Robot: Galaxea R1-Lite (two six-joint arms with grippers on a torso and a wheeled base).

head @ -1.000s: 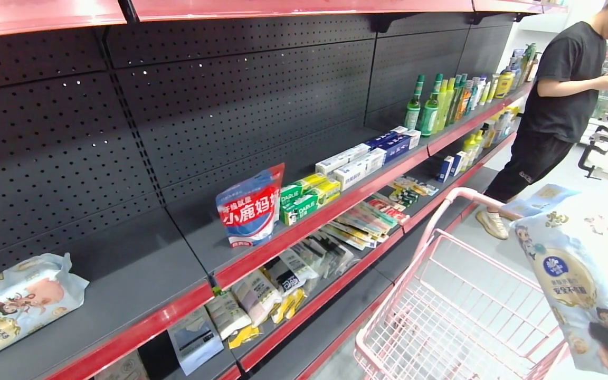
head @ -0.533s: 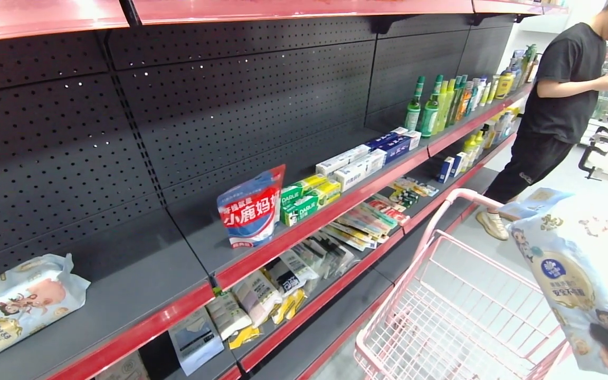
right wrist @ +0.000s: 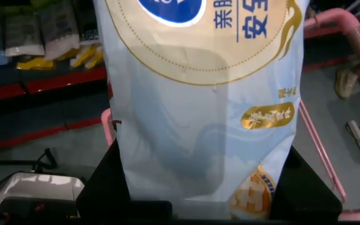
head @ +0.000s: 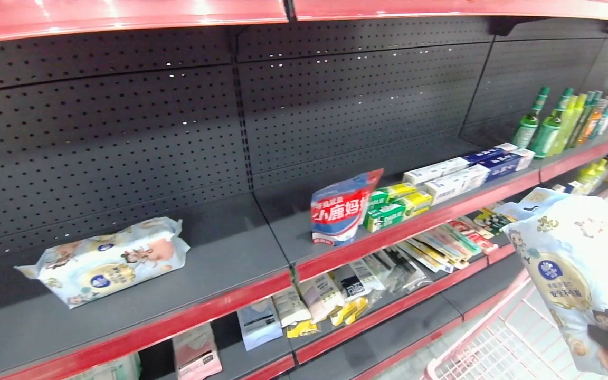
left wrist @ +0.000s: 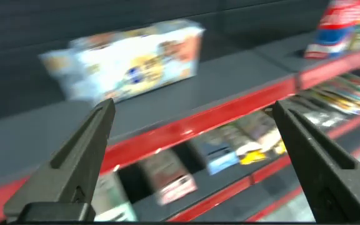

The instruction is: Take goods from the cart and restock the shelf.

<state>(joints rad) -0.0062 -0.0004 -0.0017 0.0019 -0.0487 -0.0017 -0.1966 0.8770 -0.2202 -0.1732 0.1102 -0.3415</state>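
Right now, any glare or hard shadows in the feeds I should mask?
Head view: glare spots on the top red shelf edge; the lower tier sits in shade. Left wrist view: a glint on the red shelf lip. Right wrist view: the white pack is bright, shadowed low down near the end effector.

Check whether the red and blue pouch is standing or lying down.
Standing: the pouch sits on its bottom edge on the shelf, front facing out.

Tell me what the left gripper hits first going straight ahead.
Likely the red front edge of the shelf, below the wipes pack; the open left gripper points there, but depth is unclear.
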